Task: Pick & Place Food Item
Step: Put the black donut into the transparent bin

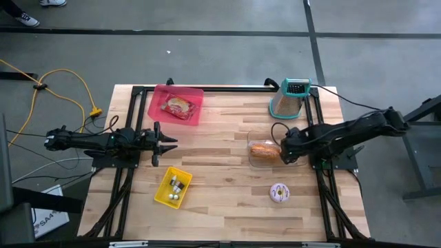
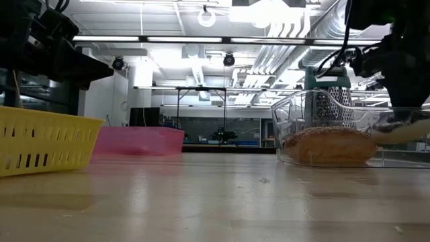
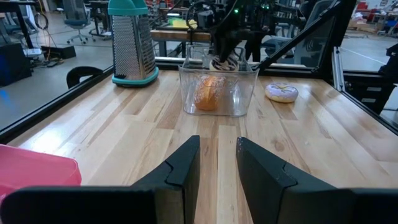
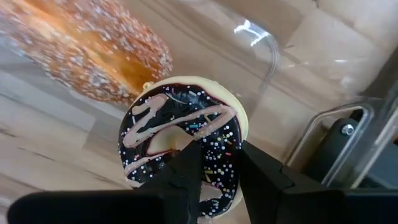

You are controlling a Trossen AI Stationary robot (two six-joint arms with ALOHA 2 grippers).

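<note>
- Chocolate doughnut [image 4: 183, 140] sits pinched between your right gripper [image 4: 214, 165] fingers at the clear tub [image 1: 265, 153], just below its rim, presumably so it drops inside.
- That tub already holds a sugared bread roll [image 1: 264, 150].
- Your left gripper [image 1: 165, 143] waits near the table's left edge, fingers narrowly apart, holding nothing.
- Pink tray [image 1: 176, 105] holds a wrapped item; the yellow basket [image 1: 172, 187] has small pieces; a pink doughnut [image 1: 279, 192] lies loose.

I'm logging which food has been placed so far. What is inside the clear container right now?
A sugared bread roll lies inside the clear container. The right end effector, at the container, holds a chocolate-iced donut; it is already inside, still held.
</note>
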